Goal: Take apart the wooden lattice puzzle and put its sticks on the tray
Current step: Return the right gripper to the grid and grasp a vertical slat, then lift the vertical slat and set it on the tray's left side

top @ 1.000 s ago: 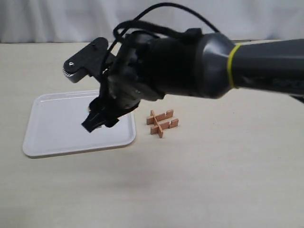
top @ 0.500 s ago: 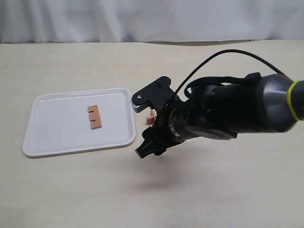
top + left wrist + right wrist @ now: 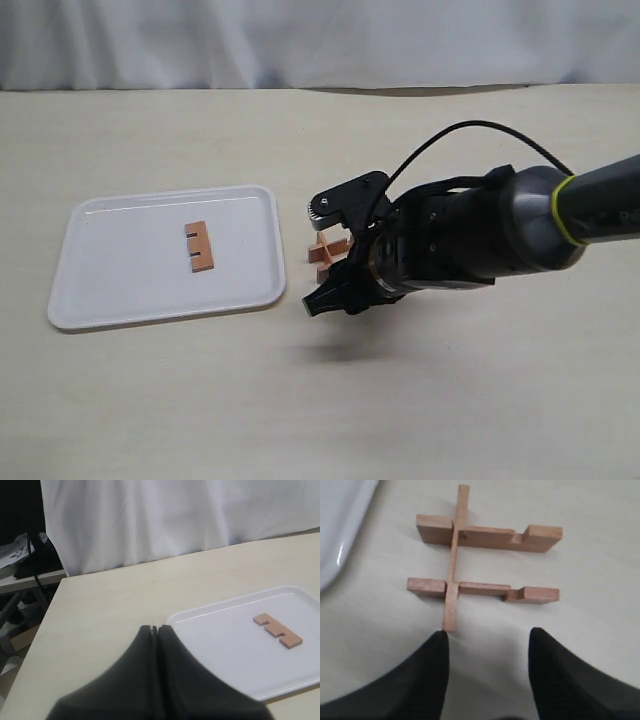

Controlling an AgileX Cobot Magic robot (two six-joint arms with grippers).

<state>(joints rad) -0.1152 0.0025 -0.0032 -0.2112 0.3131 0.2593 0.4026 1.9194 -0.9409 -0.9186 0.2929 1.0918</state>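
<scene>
The wooden lattice puzzle (image 3: 482,533) lies on the table as three sticks: two parallel notched bars joined by one crossing bar. My right gripper (image 3: 489,636) is open just short of it, one fingertip (image 3: 440,642) at the crossing bar's end. In the exterior view the right gripper (image 3: 322,303) partly hides the puzzle (image 3: 328,250). One loose stick (image 3: 198,246) lies flat on the white tray (image 3: 120,275). My left gripper (image 3: 156,628) is shut on nothing, beside the tray (image 3: 225,650) with the stick (image 3: 278,630) on it.
The tray's right rim (image 3: 281,270) sits a short gap left of the puzzle; its corner (image 3: 340,525) shows in the right wrist view. A white curtain (image 3: 320,40) backs the table. The table's edge and clutter (image 3: 30,565) appear in the left wrist view.
My right arm has swung from over the tray to the right and lowered beside the puzzle. A stick now shows lying on the tray.
</scene>
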